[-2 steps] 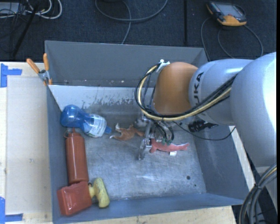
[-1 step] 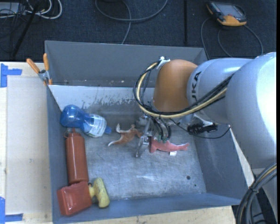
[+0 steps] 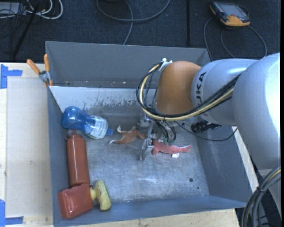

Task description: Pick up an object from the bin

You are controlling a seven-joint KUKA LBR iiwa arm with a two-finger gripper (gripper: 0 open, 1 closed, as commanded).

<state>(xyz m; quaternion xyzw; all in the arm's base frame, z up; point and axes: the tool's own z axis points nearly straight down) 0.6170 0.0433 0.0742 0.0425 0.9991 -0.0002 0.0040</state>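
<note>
Hand [image 3: 148, 151] low in bin [image 3: 132, 176] — between brown toy [image 3: 128, 135] and red toy [image 3: 172, 149].

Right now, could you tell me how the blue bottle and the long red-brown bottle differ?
The blue bottle is part blue, part clear; the red-brown bottle is one colour throughout. The blue bottle is shorter than the red-brown bottle. The blue bottle lies across the bin; the red-brown bottle runs along its left wall. Both lie on their sides.

The grey bin [image 3: 146, 181] is carrying a blue bottle [image 3: 80, 121], a long red-brown bottle [image 3: 77, 162], a yellow piece [image 3: 102, 195], an orange figure [image 3: 128, 135] and a pink-red strip [image 3: 169, 149].
</note>
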